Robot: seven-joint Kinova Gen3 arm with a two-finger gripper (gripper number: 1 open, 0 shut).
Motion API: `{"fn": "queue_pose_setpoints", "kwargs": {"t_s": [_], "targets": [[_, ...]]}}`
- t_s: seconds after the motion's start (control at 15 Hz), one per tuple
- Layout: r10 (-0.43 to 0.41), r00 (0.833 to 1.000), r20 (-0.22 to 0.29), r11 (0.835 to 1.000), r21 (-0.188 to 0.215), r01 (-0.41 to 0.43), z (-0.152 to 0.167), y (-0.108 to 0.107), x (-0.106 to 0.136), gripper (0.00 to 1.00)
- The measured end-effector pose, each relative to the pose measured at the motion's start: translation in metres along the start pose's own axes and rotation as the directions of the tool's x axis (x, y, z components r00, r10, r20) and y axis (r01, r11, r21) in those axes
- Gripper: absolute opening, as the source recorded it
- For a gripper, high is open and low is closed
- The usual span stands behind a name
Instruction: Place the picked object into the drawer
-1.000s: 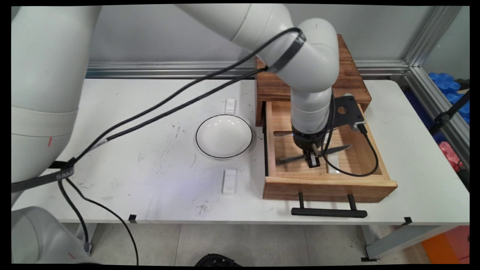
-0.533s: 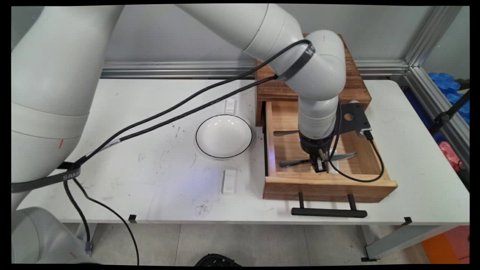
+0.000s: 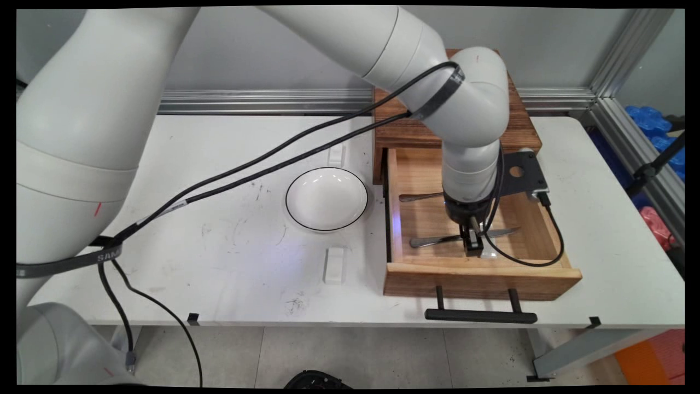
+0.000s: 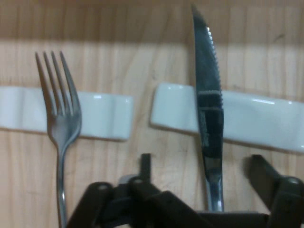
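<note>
Right of centre in the main view, the black two-finger gripper (image 3: 471,246) reaches straight down into the open light-wood drawer (image 3: 481,276) with its black bar handle (image 3: 480,315). The hand view shows its fingers spread wide, holding nothing, with the serrated steel table knife (image 4: 209,114) lying between them, so the hand straddles the knife's handle end. The knife's blade rests across a white ceramic cutlery rest (image 4: 256,118), which keeps it propped off the drawer floor; a steel fork (image 4: 61,114) just to the left in that view lies the same way on a second white rest (image 4: 99,116). Back in the main view, another piece of cutlery (image 3: 418,196), too hidden to name, lies further up in the drawer.

Left of the drawer, a white bowl with a thin black rim (image 3: 327,198) sits on the scuffed white table (image 3: 219,246), between two small white blocks (image 3: 334,265). A dark wooden cabinet (image 3: 519,123) backs the drawer, beneath a grey wall with an aluminium rail.
</note>
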Motion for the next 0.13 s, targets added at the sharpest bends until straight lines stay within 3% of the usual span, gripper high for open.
{"fn": "queue_pose_setpoints", "kwargs": {"t_s": [0.13], "targets": [[0.017, 1.0, -0.013, 1.0, 0.006, -0.016, -0.0053, -0.0031, 0.0016, 1.0]]}}
